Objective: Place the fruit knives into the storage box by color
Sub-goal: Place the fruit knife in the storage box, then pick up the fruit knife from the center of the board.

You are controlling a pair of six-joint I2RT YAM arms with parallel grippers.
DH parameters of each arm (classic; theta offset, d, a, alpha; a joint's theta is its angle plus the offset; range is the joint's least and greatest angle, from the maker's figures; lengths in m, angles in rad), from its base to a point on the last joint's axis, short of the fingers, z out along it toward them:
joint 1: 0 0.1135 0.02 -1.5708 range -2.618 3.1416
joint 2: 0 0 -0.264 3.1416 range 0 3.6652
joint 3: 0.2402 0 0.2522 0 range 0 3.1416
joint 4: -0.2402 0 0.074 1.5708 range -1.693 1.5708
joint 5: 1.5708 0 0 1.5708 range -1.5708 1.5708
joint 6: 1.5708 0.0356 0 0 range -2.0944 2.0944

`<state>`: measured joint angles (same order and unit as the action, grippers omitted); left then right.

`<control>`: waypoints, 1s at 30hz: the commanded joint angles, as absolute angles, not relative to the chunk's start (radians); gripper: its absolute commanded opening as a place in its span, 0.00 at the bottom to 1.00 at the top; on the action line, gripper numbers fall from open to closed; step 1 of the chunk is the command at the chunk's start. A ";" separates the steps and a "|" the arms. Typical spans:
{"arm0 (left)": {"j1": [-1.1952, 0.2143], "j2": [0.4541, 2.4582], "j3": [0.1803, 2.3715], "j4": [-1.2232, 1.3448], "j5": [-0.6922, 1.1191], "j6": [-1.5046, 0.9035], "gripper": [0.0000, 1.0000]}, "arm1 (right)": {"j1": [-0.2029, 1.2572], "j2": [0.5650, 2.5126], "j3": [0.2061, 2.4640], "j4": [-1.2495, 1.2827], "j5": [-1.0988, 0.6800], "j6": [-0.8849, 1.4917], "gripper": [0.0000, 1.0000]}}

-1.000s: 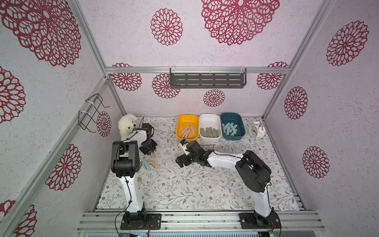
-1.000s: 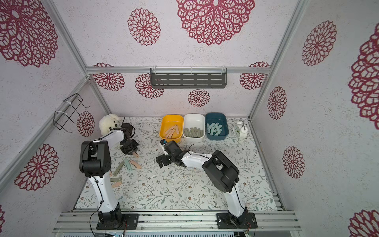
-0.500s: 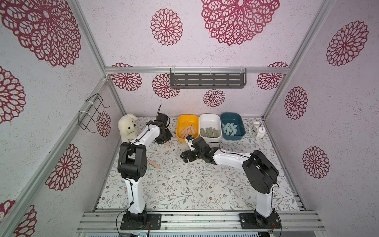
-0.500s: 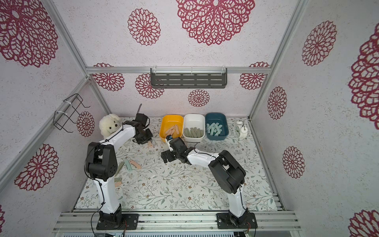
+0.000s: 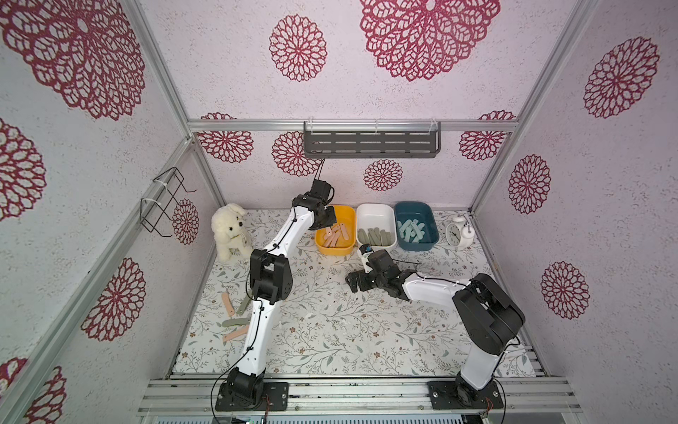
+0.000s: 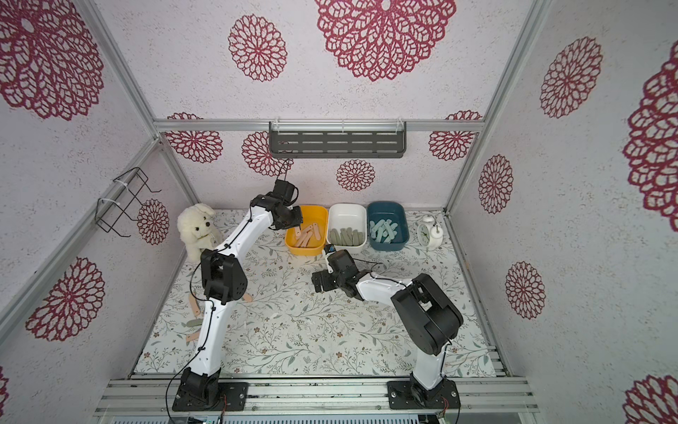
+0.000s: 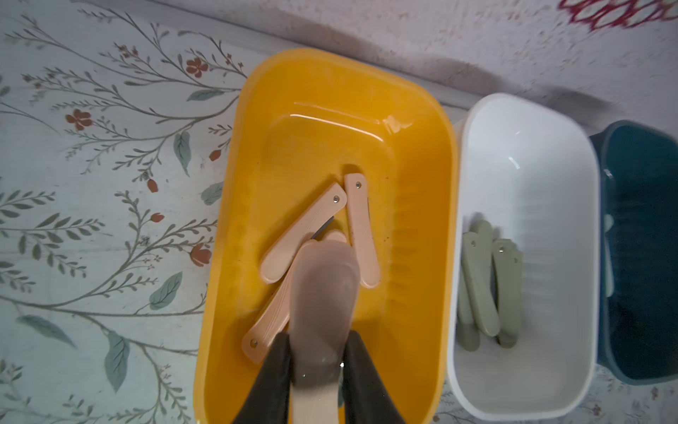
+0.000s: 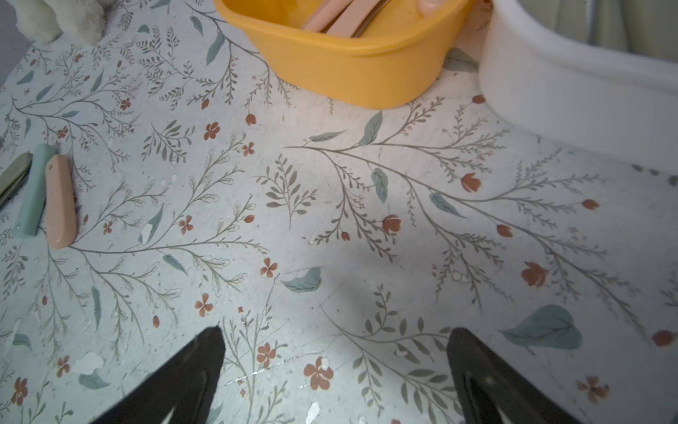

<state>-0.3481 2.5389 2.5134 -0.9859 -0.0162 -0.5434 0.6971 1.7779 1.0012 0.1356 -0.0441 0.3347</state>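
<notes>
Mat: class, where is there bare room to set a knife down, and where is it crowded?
Bare: the mat between left arm and right arm, and its front strip along the rail. Crowded: tubs at the back, loose knives by the left arm.

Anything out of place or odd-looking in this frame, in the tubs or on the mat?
Sorting looks right. One oddity: in the yellow tub, a peach knife shows a grey sliver along its edge, possibly its blade not fully folded. The mat has small white chipped spots.

light: bright, even | glare – yellow tub (image 7: 337, 121) | wrist views: soft blur
</notes>
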 commanded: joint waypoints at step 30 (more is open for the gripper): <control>-0.339 1.819 1.796 -0.999 -0.025 -0.644 0.97 | 0.905 1.964 1.276 0.159 -0.066 0.248 0.68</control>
